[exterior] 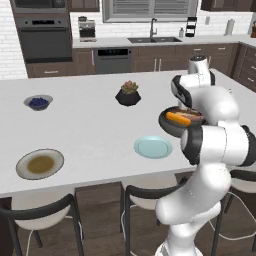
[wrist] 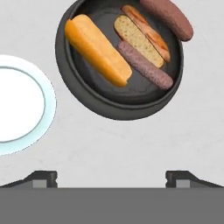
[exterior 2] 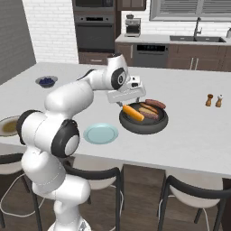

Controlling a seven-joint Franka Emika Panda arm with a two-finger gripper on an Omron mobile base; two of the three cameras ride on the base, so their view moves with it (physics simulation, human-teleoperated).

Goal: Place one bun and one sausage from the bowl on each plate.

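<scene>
Two buns [wrist: 98,50] and two sausages [wrist: 144,65] lie in the bowl [wrist: 109,105] just ahead of the released claw [wrist: 111,179]. Advise centring over the near bun, jaws across its width.

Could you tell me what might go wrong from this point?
The buns and sausages lie packed side by side in the bowl, so the open pincer may nudge or catch a neighbour. The blue plate sits close beside the bowl; a sideways swing could bump it.
</scene>
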